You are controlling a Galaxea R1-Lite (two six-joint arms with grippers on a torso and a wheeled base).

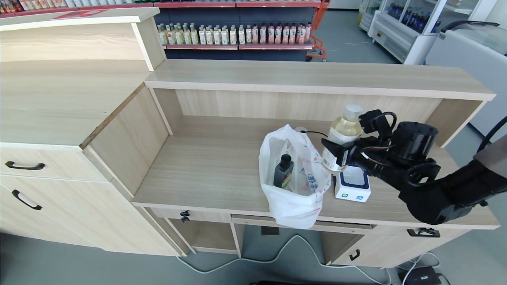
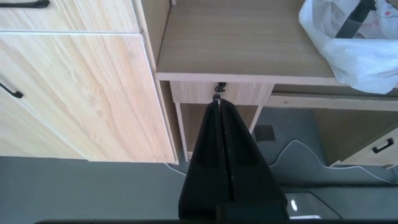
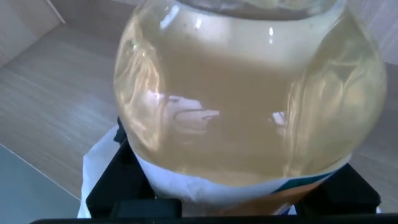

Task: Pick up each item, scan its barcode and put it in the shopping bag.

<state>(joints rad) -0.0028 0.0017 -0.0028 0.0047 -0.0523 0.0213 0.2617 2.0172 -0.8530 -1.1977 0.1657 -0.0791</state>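
Note:
My right gripper (image 1: 344, 153) is shut on a bottle of pale yellow drink (image 1: 341, 136) with a white cap, held tilted just above the white scanner (image 1: 352, 183) on the counter. Seen close in the right wrist view, the bottle (image 3: 249, 99) sits between the black fingers (image 3: 115, 186). The white plastic shopping bag (image 1: 295, 178) stands open left of the scanner, with a small dark bottle (image 1: 283, 171) inside. My left gripper (image 2: 218, 109) hangs shut below the counter's front edge, and part of the bag (image 2: 348, 43) lies on the counter off to its side.
The wooden counter (image 1: 210, 170) has a raised back shelf (image 1: 317, 77) and a side wall at left. Drawers with black handles (image 1: 24, 166) lie at far left. A cable (image 1: 313, 133) runs behind the bag. Store shelves with bottles stand beyond.

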